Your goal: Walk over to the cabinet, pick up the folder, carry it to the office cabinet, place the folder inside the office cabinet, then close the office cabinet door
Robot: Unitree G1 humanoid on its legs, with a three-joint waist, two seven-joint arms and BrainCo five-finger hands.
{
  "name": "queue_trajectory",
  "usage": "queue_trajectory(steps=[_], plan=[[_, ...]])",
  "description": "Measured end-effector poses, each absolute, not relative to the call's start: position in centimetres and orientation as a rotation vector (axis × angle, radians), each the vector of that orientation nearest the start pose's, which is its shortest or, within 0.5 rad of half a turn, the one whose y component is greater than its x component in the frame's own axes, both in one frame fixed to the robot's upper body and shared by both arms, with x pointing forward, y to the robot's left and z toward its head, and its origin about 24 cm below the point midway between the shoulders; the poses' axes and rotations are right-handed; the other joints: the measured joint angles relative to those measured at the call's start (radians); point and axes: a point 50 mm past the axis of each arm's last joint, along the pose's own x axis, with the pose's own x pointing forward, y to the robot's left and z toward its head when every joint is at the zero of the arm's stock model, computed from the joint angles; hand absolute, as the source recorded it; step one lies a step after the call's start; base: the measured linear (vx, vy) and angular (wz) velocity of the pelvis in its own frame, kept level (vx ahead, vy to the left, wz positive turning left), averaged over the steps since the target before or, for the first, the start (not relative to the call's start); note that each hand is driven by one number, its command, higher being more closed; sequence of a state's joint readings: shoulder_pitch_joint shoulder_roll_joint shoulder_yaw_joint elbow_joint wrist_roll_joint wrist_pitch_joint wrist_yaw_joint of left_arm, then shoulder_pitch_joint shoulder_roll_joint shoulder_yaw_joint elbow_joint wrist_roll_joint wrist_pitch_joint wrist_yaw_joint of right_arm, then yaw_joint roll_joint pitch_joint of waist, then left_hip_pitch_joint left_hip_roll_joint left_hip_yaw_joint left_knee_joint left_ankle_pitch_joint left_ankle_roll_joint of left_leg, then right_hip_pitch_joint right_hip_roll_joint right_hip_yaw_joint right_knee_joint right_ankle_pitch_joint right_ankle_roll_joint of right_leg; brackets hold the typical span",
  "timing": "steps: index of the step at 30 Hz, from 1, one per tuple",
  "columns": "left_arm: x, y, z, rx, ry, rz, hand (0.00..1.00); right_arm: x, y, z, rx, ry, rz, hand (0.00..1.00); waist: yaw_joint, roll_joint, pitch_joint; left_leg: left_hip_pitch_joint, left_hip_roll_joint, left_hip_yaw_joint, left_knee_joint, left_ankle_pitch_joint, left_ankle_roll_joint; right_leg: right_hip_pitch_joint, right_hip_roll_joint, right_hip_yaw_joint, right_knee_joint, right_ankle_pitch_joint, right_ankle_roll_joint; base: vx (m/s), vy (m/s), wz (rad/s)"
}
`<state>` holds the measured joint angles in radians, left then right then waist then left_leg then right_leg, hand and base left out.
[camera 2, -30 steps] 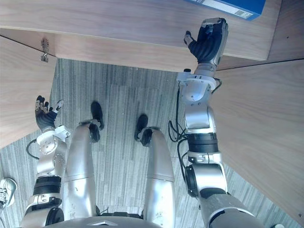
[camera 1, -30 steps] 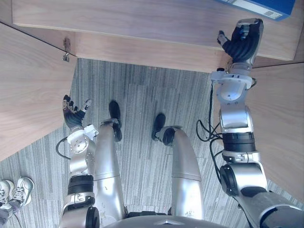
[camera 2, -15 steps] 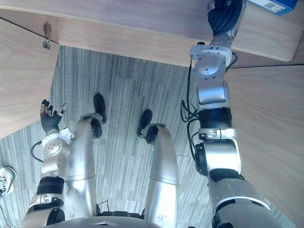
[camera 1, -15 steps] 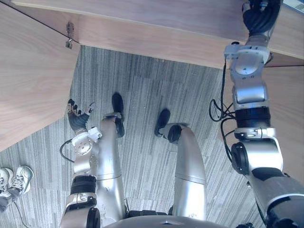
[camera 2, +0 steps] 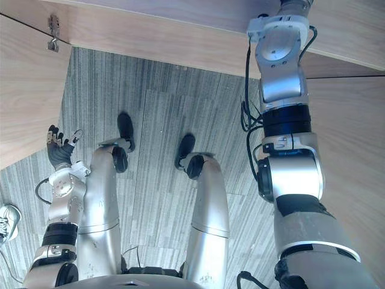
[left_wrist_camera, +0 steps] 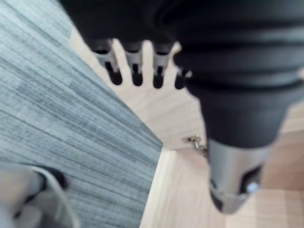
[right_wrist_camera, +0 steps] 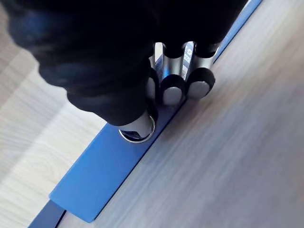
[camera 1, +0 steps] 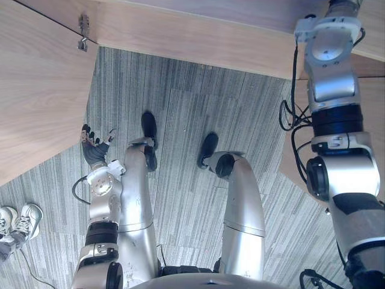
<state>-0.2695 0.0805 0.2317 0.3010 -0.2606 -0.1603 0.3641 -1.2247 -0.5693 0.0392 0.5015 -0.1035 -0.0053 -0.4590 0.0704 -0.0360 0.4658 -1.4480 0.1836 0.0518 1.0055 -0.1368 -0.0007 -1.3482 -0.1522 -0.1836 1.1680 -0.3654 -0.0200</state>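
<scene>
Folder (right_wrist_camera: 102, 175): blue, lying flat on the wooden shelf (right_wrist_camera: 228, 156). Your right hand (right_wrist_camera: 173, 90) is on it, with the fingers curled down at its edge and the thumb (right_wrist_camera: 137, 126) set on the blue face. That reads as a push on the edge, not a pinch. I can't tell if the fingertips are under the folder or just against it.

Right arm (camera 1: 329, 78) is stretched forward over the shelf's front edge. Open doors flank you: left door (camera 1: 36, 96) with its hinge (camera 1: 82, 33), and right door (camera 2: 355, 162). Carpet (camera 1: 186, 114) lies between them.

Left hand (camera 1: 93, 146) hangs low just beside the left door, fingers straight and loosely spread, holding nothing.

My read: with the doors open and the folder flat on the shelf, you're at the placing step, folder let go and being pushed in. Next, uncurl the fingers, lift the thumb and draw the arm straight back so you don't drag the folder out. Then swing the doors shut. Someone's shoes (camera 1: 18, 224) stand on the carpet by the left door, so mind them.
</scene>
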Motion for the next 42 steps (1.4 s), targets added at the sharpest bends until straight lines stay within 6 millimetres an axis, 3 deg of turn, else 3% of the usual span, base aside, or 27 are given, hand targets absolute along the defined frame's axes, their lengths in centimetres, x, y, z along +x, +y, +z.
queue_trajectory(steps=[6,19,29,36,42], plan=[[29.5,22.8,6.2,-0.247,-0.127,0.554,0.0,35.5,-21.8,38.2,-0.353,-0.862,-0.556,1.0,-0.008,0.0,0.0,-0.016,0.001,0.003,-0.002,-0.001,0.0,-0.017,-0.008,-0.005,0.009,-0.004,0.001,-0.02,0.02,0.05],[29.4,22.9,6.1,-0.28,-0.126,0.56,0.0,35.4,-22.5,37.4,-0.236,-0.841,-0.529,1.0,-0.006,0.0,-0.001,-0.017,0.023,0.024,0.036,0.004,0.015,-0.019,-0.016,0.002,0.046,-0.008,-0.006,-0.01,0.03,0.01],[29.5,23.0,6.2,-0.249,-0.122,0.558,0.0,32.9,-20.7,32.0,-0.276,-0.888,-0.459,1.0,-0.01,0.0,-0.002,0.008,0.072,0.019,0.198,-0.082,0.027,0.017,0.015,0.035,0.15,-0.047,0.004,-0.01,0.026,-0.14],[29.5,21.8,5.4,-0.193,-0.07,0.504,0.0,29.3,-18.4,26.1,-0.303,-0.88,-0.353,1.0,-0.022,-0.004,-0.008,0.153,0.092,0.031,0.224,-0.136,0.015,0.152,0.038,0.06,0.142,-0.067,0.012,-0.04,-0.011,-0.12],[27.9,21.5,2.8,-0.104,0.033,0.494,0.0,26.0,-16.8,20.5,-0.33,-0.793,-0.262,1.0,-0.047,-0.021,-0.081,0.358,0.113,0.07,0.145,-0.165,0.014,0.349,0.054,0.062,0.015,-0.053,0.027,0.04,0.002,-0.16]])
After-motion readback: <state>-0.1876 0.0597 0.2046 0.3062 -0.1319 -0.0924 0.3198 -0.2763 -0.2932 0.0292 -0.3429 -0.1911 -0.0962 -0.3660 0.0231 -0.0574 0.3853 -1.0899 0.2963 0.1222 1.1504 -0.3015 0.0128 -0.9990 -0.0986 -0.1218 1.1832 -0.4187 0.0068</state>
